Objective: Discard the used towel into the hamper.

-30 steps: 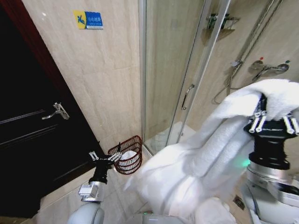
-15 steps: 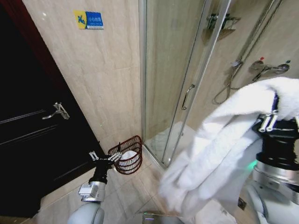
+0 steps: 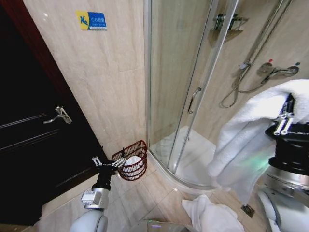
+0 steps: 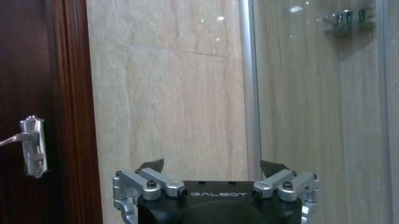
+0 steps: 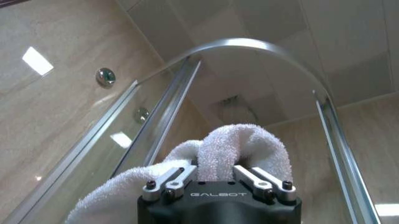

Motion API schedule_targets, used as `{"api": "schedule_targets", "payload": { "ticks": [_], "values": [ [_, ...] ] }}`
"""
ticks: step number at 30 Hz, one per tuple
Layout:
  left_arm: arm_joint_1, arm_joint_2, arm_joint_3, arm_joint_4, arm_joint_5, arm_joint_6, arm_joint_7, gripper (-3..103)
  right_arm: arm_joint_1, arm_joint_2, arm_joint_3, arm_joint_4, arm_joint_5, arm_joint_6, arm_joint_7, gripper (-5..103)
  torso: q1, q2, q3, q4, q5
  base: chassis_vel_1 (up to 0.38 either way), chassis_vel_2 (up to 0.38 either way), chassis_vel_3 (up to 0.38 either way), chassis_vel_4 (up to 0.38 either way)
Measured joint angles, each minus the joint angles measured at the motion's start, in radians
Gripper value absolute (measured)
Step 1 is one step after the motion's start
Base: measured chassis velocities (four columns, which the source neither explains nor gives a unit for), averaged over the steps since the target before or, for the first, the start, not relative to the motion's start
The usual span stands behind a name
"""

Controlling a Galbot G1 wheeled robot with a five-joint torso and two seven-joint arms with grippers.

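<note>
White towel hangs from the right gripper at the right of the head view, raised high, draped down over the arm; in the right wrist view the towel bulges up between the jaws, which pinch it; right gripper points up toward the ceiling and the curved shower rail; hamper sits on the floor by the wall corner next to the shower door, dark reddish-brown open weave, something white inside it; left gripper low at left, just beside the hamper rim, jaws spread with nothing between; left gripper in its own wrist view faces the beige wall; a second white cloth lies on the tiled floor near the shower base; room: beige tile wall, dark wooden door with silver handle, glass shower enclosure, shower fittings on the far wall, blue sign up on the wall.
</note>
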Motion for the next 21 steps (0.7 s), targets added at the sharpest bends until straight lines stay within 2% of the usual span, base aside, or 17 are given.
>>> {"api": "schedule_targets", "payload": {
  "ticks": [11, 21],
  "values": [
    [0.0, 0.0, 0.0, 0.0, 0.0, 0.0, 0.0, 100, 0.014, -0.008, 0.004, -0.001, 0.005, 0.004, 0.001, 13, 0.0, 0.0, 0.0, 0.0, 0.0, 0.042, -0.039, -0.052, 0.052],
    [0.0, 0.0, 0.0, 0.0, 0.0, 0.0, 0.0, 100, 0.013, -0.007, 0.003, -0.001, 0.003, 0.015, 0.002, 13, -0.001, 0.0, 0.0, 0.0, 0.0002, 0.184, -0.199, -0.176, 0.19]
  ]
}}
